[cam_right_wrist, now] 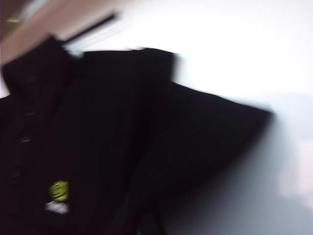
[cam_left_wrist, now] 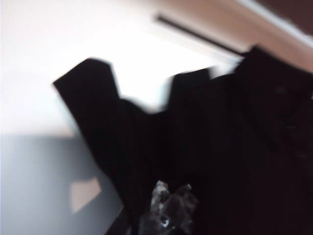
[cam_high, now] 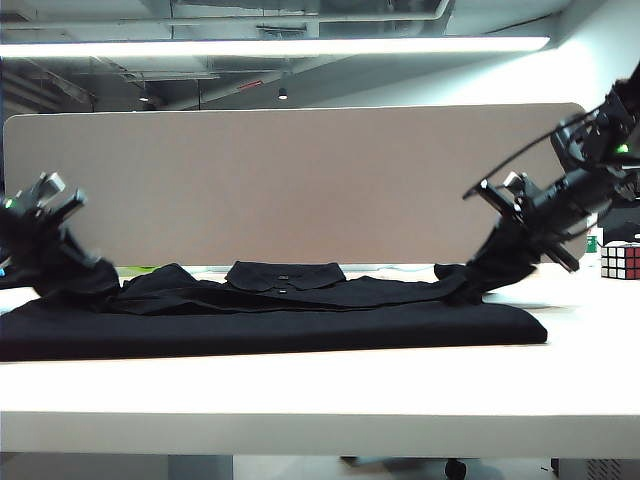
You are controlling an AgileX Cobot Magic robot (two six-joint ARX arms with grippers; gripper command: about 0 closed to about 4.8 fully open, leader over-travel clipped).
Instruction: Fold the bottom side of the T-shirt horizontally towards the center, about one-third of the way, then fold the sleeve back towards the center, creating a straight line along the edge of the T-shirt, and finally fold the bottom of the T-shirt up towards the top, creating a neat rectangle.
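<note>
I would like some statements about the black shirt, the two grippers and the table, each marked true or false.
1. The T-shirt is white. False: it is black.
2. The left gripper has its jaws shut on shirt fabric. True.
3. The right gripper hangs open, away from the shirt. False: it is shut on lifted fabric at the shirt's right end.
4. A Rubik's cube stands at the right side of the table. True.
5. The collar faces the beige partition. True.

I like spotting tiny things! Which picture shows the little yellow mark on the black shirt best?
The right wrist view: the yellow mark sits blurry but plain on the T-shirt. The exterior view and the left wrist view show only black cloth, no mark.
</note>
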